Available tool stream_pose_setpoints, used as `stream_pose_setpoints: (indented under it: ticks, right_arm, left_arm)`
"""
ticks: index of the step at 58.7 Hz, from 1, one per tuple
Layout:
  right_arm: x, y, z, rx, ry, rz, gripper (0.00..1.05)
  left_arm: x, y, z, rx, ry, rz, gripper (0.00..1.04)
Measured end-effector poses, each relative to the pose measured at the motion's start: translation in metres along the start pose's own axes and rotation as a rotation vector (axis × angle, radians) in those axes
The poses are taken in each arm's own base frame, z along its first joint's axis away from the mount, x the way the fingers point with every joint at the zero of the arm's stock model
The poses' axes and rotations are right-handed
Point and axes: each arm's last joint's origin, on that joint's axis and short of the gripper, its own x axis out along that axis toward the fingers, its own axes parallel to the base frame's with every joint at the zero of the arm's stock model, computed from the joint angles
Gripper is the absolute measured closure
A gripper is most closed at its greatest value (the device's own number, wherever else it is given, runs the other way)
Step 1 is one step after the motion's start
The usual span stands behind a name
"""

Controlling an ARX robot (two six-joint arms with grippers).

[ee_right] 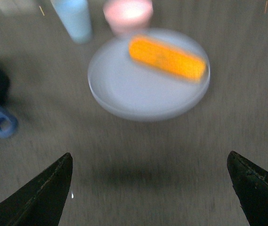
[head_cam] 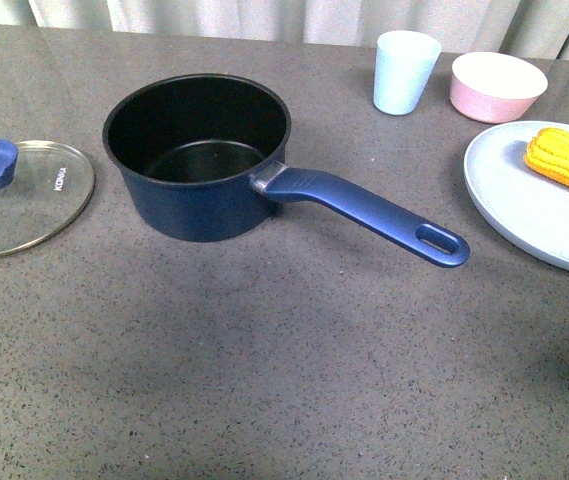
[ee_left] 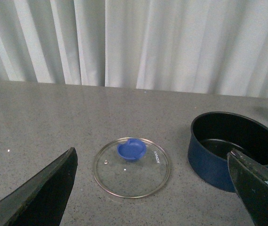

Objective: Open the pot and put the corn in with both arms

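Note:
The dark blue pot (head_cam: 199, 155) stands open mid-table, its long handle (head_cam: 374, 212) pointing right. Its glass lid (head_cam: 24, 195) with blue knob lies flat on the table at the left. The corn (head_cam: 567, 160) lies on a pale plate (head_cam: 534, 215) at the right edge. Neither arm shows in the front view. My left gripper (ee_left: 152, 188) is open and empty above the table, with the lid (ee_left: 131, 165) ahead of it and the pot (ee_left: 232, 147) to one side. My right gripper (ee_right: 150, 188) is open and empty, with the corn (ee_right: 166, 59) on the plate (ee_right: 148, 89) ahead; this view is blurred.
A pale blue cup (head_cam: 404, 70) and a small pink bowl (head_cam: 497, 85) stand at the back right, beyond the plate. A white curtain (ee_left: 134, 42) hangs behind the table. The grey table (head_cam: 284, 370) stretches toward me.

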Motion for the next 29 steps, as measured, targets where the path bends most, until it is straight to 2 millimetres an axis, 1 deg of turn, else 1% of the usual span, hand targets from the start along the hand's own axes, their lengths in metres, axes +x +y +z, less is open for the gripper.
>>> stream_pose_setpoints:
  ticks: [4, 11, 13, 16, 19, 20, 22, 25, 29]
  right_arm:
    - [0.014, -0.007, 0.014, 0.003, 0.023, -0.014, 0.09]
    - [0.039, -0.018, 0.043, -0.082, -0.020, -0.038, 0.09]
    - [0.052, -0.023, 0.054, -0.124, -0.031, -0.047, 0.09]
    - [0.067, -0.026, 0.064, -0.173, -0.038, -0.052, 0.09]
    - [0.086, -0.030, 0.075, -0.237, -0.036, -0.052, 0.09]
    - [0.090, -0.030, 0.076, -0.244, -0.036, -0.052, 0.09]
    - [0.107, -0.032, 0.082, -0.308, -0.032, -0.058, 0.09]
    - [0.124, -0.033, 0.087, -0.372, -0.027, -0.071, 0.09]
    - [0.151, -0.032, 0.092, -0.471, 0.009, -0.037, 0.09]
  left_arm:
    - [0.000, 0.000, 0.000, 0.000, 0.000, 0.000, 0.09]
    - [0.000, 0.000, 0.000, 0.000, 0.000, 0.000, 0.09]
    - [0.000, 0.000, 0.000, 0.000, 0.000, 0.000, 0.09]
    - [0.000, 0.000, 0.000, 0.000, 0.000, 0.000, 0.09]
    - [0.000, 0.000, 0.000, 0.000, 0.000, 0.000, 0.09]
    - [0.000, 0.000, 0.000, 0.000, 0.000, 0.000, 0.09]
    - [0.000, 0.000, 0.000, 0.000, 0.000, 0.000, 0.09]
    - [0.000, 0.000, 0.000, 0.000, 0.000, 0.000, 0.09]
    - [0.000, 0.000, 0.000, 0.000, 0.000, 0.000, 0.09]
